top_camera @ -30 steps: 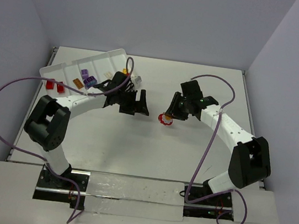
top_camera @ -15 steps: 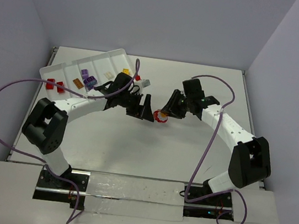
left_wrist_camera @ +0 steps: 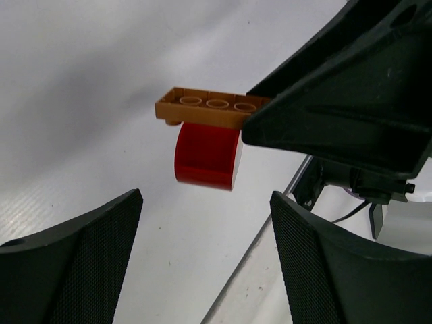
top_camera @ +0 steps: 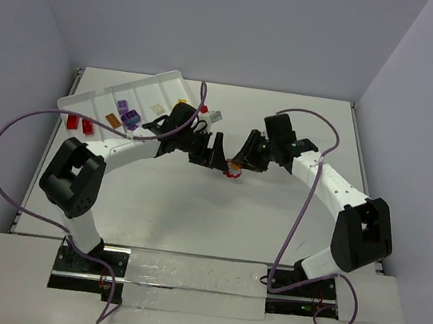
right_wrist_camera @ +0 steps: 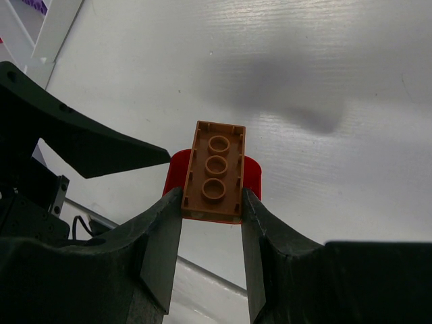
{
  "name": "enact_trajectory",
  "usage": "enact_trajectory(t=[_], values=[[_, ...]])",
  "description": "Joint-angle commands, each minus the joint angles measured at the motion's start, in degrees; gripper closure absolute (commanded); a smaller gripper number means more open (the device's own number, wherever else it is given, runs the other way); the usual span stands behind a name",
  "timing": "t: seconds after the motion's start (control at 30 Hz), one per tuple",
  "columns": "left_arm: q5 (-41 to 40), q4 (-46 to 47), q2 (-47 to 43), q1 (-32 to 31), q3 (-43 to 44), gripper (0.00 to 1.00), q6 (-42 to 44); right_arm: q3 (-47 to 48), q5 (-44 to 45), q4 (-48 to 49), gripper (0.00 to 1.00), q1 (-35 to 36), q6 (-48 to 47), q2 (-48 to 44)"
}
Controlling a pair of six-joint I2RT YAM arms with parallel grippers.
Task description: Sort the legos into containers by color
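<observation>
The white counter looks bare of loose bricks as far as the overhead view shows, so by my reading the sorting is well on. The white tray sits at the counter's far left corner and already carries a row of colours. Two red bricks lie at its near-left end, then one orange brick, then purple bricks, then a beige brick further along. The dividers are too faint to say exactly which compartment each group sits in. The left arm also covers the tray's far-right end, so what lies there cannot be told. The two arms meet above mid-counter, well apart from the tray. The left claw is spread wide, with a finger on either side of the piece the other arm offers and touching nothing. The right claw is closed partway on the long edges of an orange plate, hollow underside toward its camera, and holds it off the counter. A red rounded brick is stuck to the studded side of that plate and hangs just beyond the left claw's fingertips. This joined pair appears to be the work that is left. The two colours have to be pulled apart, likely with the left claw closing on the red piece. The red then belongs with the reds and the orange with the orange.
</observation>
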Motion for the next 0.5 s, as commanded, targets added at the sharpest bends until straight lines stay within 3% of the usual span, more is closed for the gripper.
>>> enact_trajectory(t=[0.0, 0.37, 0.43, 0.47], values=[[1.58, 6.06, 1.65, -0.56, 2.75, 0.17, -2.39, 2.13, -1.58, 1.60, 0.98, -0.04, 0.25, -2.68], [3.14, 9.94, 3.66, -0.71, 1.87, 0.35, -5.86, 1.87, -3.17, 1.84, 0.98, -0.10, 0.16, -2.57], [2.79, 10.35, 3.45, -0.71, 1.87, 0.53, -6.25, 1.95, -3.17, 1.84, 0.97, -0.02, 0.16, -2.65], [2.79, 10.44, 3.45, -0.71, 1.87, 0.53, -6.33, 1.96, -3.09, 1.75, 0.97, -0.18, 0.16, -2.57]])
